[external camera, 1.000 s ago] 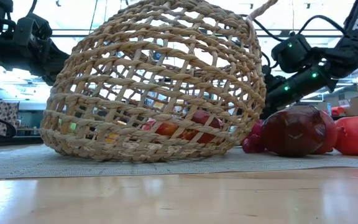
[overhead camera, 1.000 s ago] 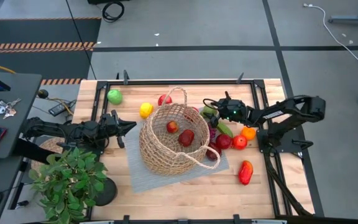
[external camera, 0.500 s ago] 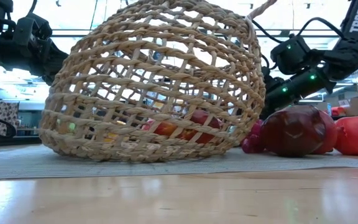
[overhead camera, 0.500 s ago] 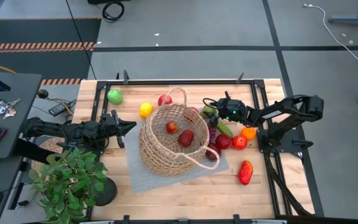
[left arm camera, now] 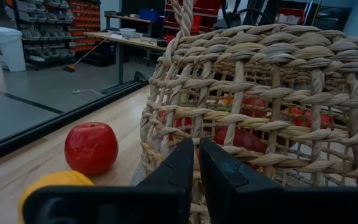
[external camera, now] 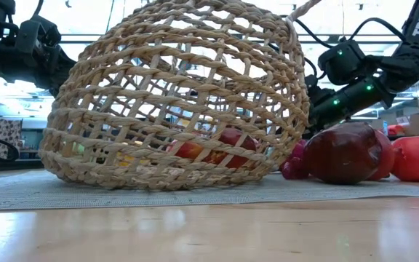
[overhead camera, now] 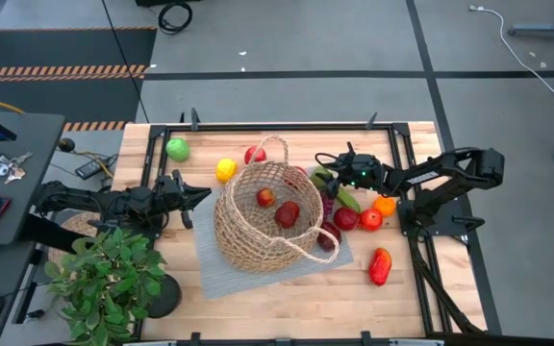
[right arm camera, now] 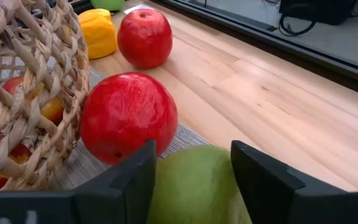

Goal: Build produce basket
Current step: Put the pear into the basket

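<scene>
The woven basket (overhead camera: pixel 258 235) stands on a grey mat (overhead camera: pixel 248 279) at mid table, with two red apples (overhead camera: pixel 288 212) inside it. My right gripper (overhead camera: pixel 320 175) reaches in from the right, just beyond the basket's far right side. It is shut on a green pear (right arm camera: pixel 194 183), and a red apple (right arm camera: pixel 128 117) lies against the basket (right arm camera: pixel 30 93) beside it. My left gripper (left arm camera: pixel 197 162) is shut and level, right at the basket's left wall (left arm camera: pixel 229 124). More produce lies around: green apple (overhead camera: pixel 177 148), yellow bell pepper, red apple (overhead camera: pixel 254 154). My right gripper has the green pear's two opposite sides (right arm camera: pixel 160 180) pinched between its fingers (right arm camera: pixel 135 180). They come from the table's right side, slanting a little downward. Whether the pear rests on the table is hidden by the gripper. My left gripper may touch the basket's wall; I cannot tell.
Right of the basket lie an orange (overhead camera: pixel 384 205), red fruits (overhead camera: pixel 358 219), a dark red one (overhead camera: pixel 329 235) and a red pepper (overhead camera: pixel 380 266). A leafy potted plant (overhead camera: pixel 109 284) stands at the near left corner. Bare wood shows along the near edge.
The basket has rocked a little toward the table's left, its lower left side now standing farther out in the low view. Both arms stay about where they were.
</scene>
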`<action>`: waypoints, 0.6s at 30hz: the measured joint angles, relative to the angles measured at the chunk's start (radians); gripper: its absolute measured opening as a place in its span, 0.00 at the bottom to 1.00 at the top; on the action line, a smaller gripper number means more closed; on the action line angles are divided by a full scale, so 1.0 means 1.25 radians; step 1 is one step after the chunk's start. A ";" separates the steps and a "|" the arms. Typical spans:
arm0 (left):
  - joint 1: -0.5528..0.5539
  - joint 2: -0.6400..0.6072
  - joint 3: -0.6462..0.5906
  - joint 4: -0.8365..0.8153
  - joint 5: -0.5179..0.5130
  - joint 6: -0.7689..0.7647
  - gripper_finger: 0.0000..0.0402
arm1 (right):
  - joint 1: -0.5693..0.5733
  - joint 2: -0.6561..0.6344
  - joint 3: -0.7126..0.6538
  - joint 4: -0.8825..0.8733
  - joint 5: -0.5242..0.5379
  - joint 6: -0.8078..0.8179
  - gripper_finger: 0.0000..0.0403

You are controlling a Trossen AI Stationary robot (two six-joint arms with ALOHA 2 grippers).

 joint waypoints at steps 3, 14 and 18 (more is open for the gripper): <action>0.000 0.000 0.000 0.000 0.000 0.000 0.08 | 0.000 -0.001 0.000 0.001 0.003 -0.001 0.48; 0.000 0.000 0.000 0.000 0.000 0.000 0.09 | -0.019 -0.083 0.000 0.006 -0.055 -0.035 0.45; 0.000 0.000 0.000 0.000 0.000 0.000 0.08 | -0.032 -0.109 0.001 -0.005 -0.133 -0.062 0.50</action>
